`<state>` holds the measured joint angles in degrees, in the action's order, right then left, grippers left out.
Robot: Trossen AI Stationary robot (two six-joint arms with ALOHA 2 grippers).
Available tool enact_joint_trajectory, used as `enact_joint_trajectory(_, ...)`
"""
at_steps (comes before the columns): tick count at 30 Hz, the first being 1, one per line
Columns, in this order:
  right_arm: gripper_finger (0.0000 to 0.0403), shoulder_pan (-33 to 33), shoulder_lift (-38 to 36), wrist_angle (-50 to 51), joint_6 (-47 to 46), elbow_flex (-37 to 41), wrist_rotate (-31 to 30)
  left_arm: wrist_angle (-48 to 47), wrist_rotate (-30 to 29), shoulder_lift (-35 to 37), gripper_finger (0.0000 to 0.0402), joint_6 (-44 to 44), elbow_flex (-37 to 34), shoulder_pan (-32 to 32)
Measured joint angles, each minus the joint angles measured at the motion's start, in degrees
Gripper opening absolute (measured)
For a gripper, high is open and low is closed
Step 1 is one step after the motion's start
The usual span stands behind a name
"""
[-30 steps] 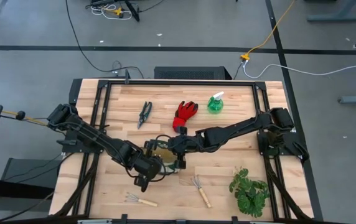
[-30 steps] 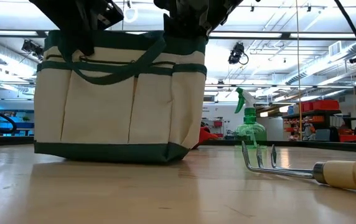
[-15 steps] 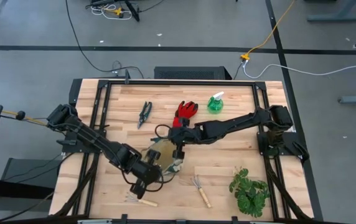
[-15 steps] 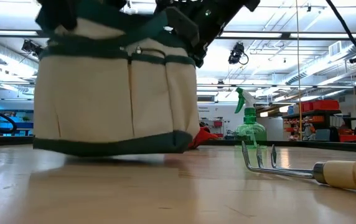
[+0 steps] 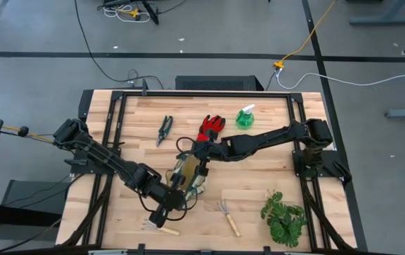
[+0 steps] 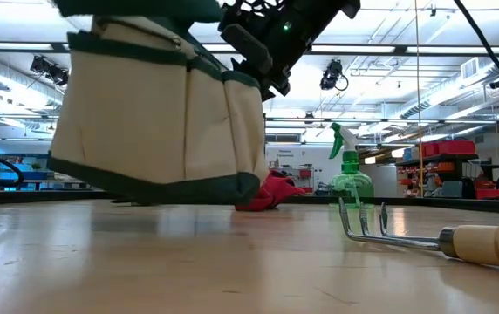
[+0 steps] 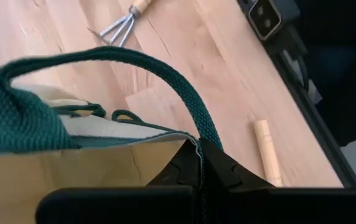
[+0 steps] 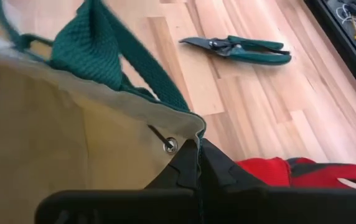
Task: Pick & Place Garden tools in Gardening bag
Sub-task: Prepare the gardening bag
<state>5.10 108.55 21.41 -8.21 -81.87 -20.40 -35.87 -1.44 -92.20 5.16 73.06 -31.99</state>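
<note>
The cream canvas bag with dark green trim [image 5: 189,175] hangs between my two grippers at mid-table; in the low view the bag [image 6: 158,113] is tilted, its left bottom corner higher. My left gripper [image 5: 177,190] is shut on its near end and my right gripper [image 5: 201,154] on its far end. The green-handled shears [image 5: 164,129], red glove [image 5: 211,127] and green spray bottle [image 5: 245,117] lie on the table's far part. Two wooden-handled rakes [image 5: 227,217] [image 5: 158,227] lie near the front edge. My left gripper pinches the bag's top rim [image 7: 187,138] between its two fingers, right where a green handle strap [image 7: 184,102] meets it. The bag hangs below the fingers, tilted; I cannot tell whether its lowest corner is off the table. My right gripper pinches the bag's top rim at a corner [image 8: 195,129] between its two fingers, beside a metal rivet [image 8: 170,145] and the foot of a green handle strap [image 8: 147,81]. The bag hangs below the fingers, tilted.
A leafy green plant [image 5: 284,217] stands at the near right. The nearest rake [image 6: 433,237] lies in front of the low camera. Black frame rails [image 5: 110,134] run along the table's sides. The glove [image 8: 302,171] lies just beyond the bag's far end.
Both grippers have stayed shut on the bag and raised it off the table. My right gripper has gone toward the far edge and my left gripper toward the near edge. The bag has turned about and tipped, one bottom corner higher than the other.
</note>
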Motion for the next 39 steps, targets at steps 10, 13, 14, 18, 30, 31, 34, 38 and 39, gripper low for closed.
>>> enact_joint_trajectory(10, 0.0, -0.34, 0.0, -0.84, -0.4, 0.0, 2.02, -2.0, -3.21, 0.0, 0.0005, 0.69, 0.0, -0.03)
enact_joint_trajectory(13, 0.0, 0.16, 0.0, -1.38, -0.27, 0.0, 2.06, -2.3, -3.18, 0.0, 0.0005, 1.54, 0.0, 0.52)
enact_joint_trajectory(14, 0.0, 0.31, 0.0, -1.4, -0.05, 0.0, 2.31, -2.13, -3.09, 0.0, 0.0004, 1.67, 0.0, 0.57)
enact_joint_trajectory(18, 0.0001, 0.42, 0.0, -1.49, 0.74, 0.0, 2.67, -2.1, -3.06, 0.0, 0.0007, 1.73, 0.0, 0.57)
enact_joint_trajectory(30, 0.0015, 0.69, 0.0, -2.1, 0.99, 0.0, 8.43, -1.08, -3.65, 0.0, 0.0032, 3.97, 0.0, 0.63)
enact_joint_trajectory(31, 0.0016, 0.71, 0.0, -2.1, 1.19, 0.0, 8.24, -1.09, -3.67, 0.0, 0.0032, 4.66, 0.0, 0.63)
enact_joint_trajectory(34, 0.0016, 0.68, 0.0, -2.12, 1.45, 0.0, 7.91, -1.13, -3.75, 0.0, 0.0034, 4.75, 0.0, 0.66)
enact_joint_trajectory(38, 0.0017, 0.72, 0.0, -2.22, 1.73, 0.0, 7.91, -1.15, -4.65, 0.0, 0.0047, 5.75, 0.0, 0.66)
enact_joint_trajectory(39, 0.0017, 0.77, 0.0, -2.31, 1.78, 0.0, 7.91, -1.16, -5.0, 0.0, 0.0053, 5.84, 0.0, 0.66)
